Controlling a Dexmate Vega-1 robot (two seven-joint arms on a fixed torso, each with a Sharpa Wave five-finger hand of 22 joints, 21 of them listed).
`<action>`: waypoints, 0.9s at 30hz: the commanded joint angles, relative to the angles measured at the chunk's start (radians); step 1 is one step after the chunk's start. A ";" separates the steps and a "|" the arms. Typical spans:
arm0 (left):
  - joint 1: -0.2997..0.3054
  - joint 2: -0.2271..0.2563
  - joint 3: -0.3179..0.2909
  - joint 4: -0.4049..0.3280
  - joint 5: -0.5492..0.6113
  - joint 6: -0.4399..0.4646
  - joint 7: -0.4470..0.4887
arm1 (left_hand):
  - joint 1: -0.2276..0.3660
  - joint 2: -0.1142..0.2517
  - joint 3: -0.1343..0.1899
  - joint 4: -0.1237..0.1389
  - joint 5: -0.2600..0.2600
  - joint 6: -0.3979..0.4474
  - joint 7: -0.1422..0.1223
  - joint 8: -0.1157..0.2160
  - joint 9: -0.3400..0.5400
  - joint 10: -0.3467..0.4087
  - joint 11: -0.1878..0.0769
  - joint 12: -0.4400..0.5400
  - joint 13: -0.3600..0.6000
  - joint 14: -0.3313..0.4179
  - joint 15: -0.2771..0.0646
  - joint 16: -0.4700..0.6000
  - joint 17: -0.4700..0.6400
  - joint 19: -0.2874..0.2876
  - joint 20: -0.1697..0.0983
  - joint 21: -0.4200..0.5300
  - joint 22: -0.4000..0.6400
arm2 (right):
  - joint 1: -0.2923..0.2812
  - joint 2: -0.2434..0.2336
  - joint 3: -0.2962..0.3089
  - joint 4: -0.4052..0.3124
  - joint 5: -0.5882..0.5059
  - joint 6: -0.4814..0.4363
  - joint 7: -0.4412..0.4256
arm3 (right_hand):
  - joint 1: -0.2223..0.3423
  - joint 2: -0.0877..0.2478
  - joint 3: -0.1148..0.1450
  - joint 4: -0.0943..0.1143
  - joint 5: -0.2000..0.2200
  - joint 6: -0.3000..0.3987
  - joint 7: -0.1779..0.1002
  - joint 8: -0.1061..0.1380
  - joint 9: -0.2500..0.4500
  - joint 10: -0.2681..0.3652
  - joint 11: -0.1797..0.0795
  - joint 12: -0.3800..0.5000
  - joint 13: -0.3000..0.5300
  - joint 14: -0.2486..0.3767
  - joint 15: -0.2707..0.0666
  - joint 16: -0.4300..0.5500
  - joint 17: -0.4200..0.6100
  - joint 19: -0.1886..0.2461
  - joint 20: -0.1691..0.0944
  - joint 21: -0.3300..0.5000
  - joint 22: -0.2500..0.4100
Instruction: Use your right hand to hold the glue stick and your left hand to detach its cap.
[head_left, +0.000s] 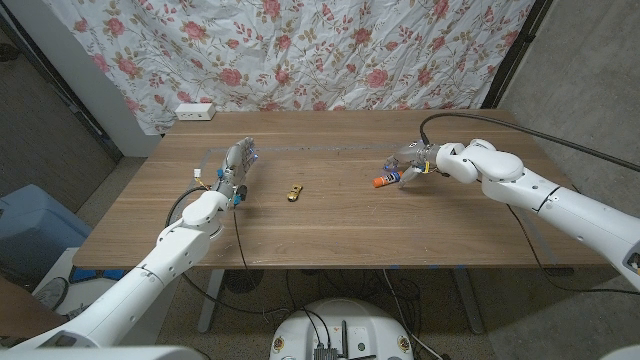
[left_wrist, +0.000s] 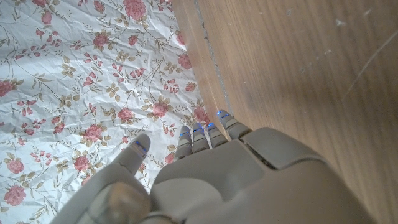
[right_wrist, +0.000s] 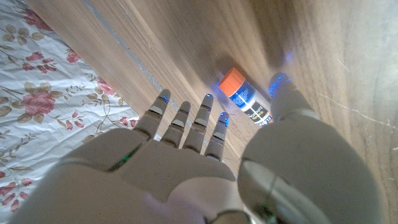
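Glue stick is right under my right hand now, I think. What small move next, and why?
Probably lower the right hand a little and close its fingers and thumb around the glue stick. The stick lies on the table between them, orange cap on, not yet gripped. The left hand waits well apart, holding nothing.

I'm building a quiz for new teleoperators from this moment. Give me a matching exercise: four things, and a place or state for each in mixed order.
Things:
1. glue stick
2. left hand
3. right hand
4. small gold object

Places or states:
A. open, over the glue stick
B. lying on the table, orange cap on
C. on the table between the two hands
D. open, holding nothing, away from the glue stick

Pairs: 1-B, 2-D, 3-A, 4-C
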 joint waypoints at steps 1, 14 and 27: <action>0.008 0.004 -0.003 -0.003 -0.007 0.004 0.000 | 0.001 0.081 0.002 0.006 0.005 0.008 0.001 -0.002 0.004 0.007 -0.002 -0.001 0.006 0.009 -0.006 0.001 0.001 0.008 0.001 0.000 0.006 | -0.006 0.010 -0.001 0.027 0.017 0.014 -0.055 | 0.032 -0.003 0.004 0.000 0.012 0.033 -0.002 0.016 0.005 0.041 -0.014 0.009 -0.003 0.026 -0.023 0.013 0.000 0.016 -0.011 0.004 0.002; 0.008 0.011 -0.002 -0.011 -0.011 0.026 0.003 | 0.001 0.081 0.003 0.007 0.005 0.009 0.002 -0.003 0.005 0.009 0.001 -0.001 0.006 0.008 -0.003 0.000 0.001 0.008 0.002 -0.001 0.006 | -0.020 0.015 -0.001 0.054 0.032 0.020 -0.137 | 0.076 -0.007 -0.018 0.007 0.021 0.190 -0.003 0.070 0.011 0.156 -0.049 0.001 -0.021 0.093 -0.059 0.030 0.001 0.054 -0.038 0.001 0.002; 0.004 0.018 0.001 -0.013 -0.017 0.041 -0.005 | 0.001 0.081 0.005 0.009 0.005 0.014 0.002 -0.002 0.005 0.011 0.003 -0.001 0.006 0.009 -0.003 0.000 0.001 0.010 0.004 -0.001 0.006 | -0.028 0.020 -0.007 0.081 0.033 0.026 -0.209 | 0.118 0.000 -0.035 0.007 0.029 0.280 -0.005 0.099 0.013 0.262 -0.076 -0.004 -0.024 0.153 -0.102 0.053 0.006 0.077 -0.051 0.000 0.003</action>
